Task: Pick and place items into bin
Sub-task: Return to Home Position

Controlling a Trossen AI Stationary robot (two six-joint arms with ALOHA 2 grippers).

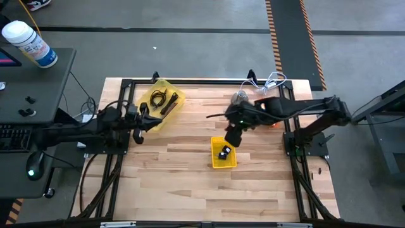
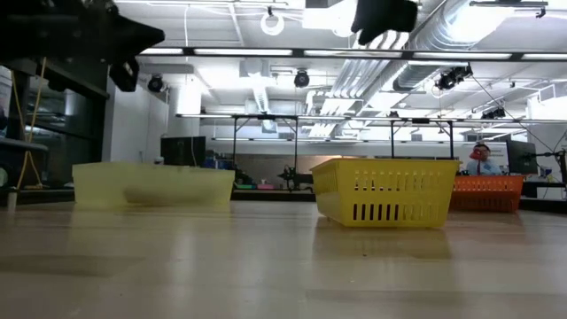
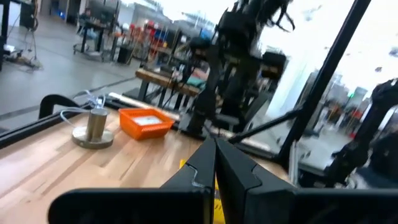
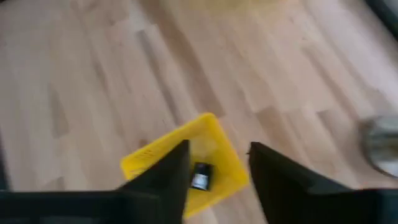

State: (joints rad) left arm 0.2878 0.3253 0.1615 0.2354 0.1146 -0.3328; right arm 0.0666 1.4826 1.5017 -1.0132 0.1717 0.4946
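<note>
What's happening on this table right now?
The right pincer hangs open and empty over the bright yellow basket, which holds two small black items. The left pincer is shut, with nothing seen in it, beside the light yellow bin, where black cables lie. A grey metal object stands at the table's far side.

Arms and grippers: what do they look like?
Both arms black, slim jointed links. Left gripper and right gripper each carry two flat, angular black fingers; no markings visible. A small green light shows on the right arm.
</note>
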